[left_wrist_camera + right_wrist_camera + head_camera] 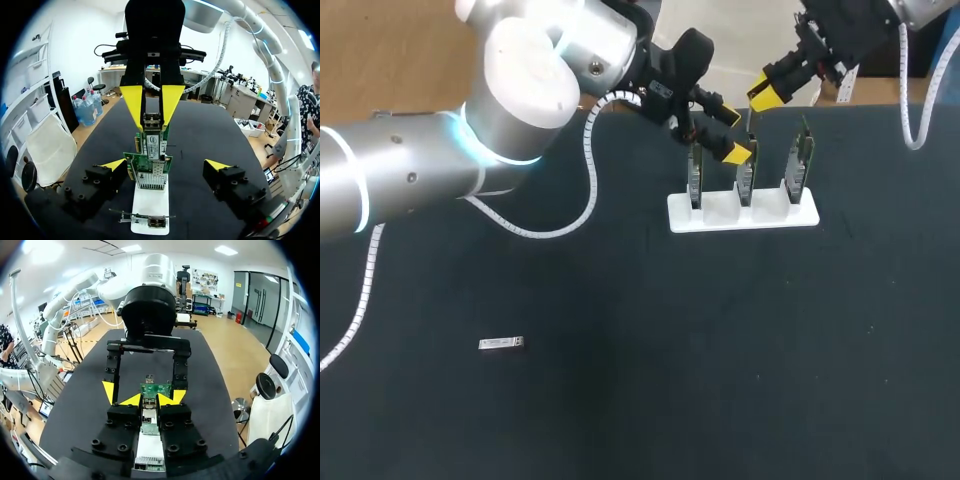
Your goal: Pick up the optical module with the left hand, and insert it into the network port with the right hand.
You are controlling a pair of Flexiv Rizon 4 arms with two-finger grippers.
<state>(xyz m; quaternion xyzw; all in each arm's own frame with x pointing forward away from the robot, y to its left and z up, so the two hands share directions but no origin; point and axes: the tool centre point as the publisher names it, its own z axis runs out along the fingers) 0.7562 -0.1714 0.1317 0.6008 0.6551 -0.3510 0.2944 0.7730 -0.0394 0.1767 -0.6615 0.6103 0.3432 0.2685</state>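
Note:
A white stand (pixel 720 214) near the table's back holds three upright green network cards. My right gripper (pixel 761 98) hangs over the middle card (pixel 745 178) and is shut on a small silvery optical module (pixel 151 121), held upright at that card's top edge. In the right wrist view the module (pixel 149 415) sits between the yellow tips of the right gripper (pixel 150 401), with the card (pixel 156 389) just ahead. My left gripper (pixel 166 165) is open; its fingers stand on either side of the middle card (pixel 149 167) without touching it. A second module (pixel 501 343) lies flat at front left.
The two outer cards (pixel 695 178) (pixel 800 160) stand close beside the middle one. My left arm (pixel 410 180) and its white cable (pixel 582 205) cross the table's left half. The back edge of the table runs just behind the stand.

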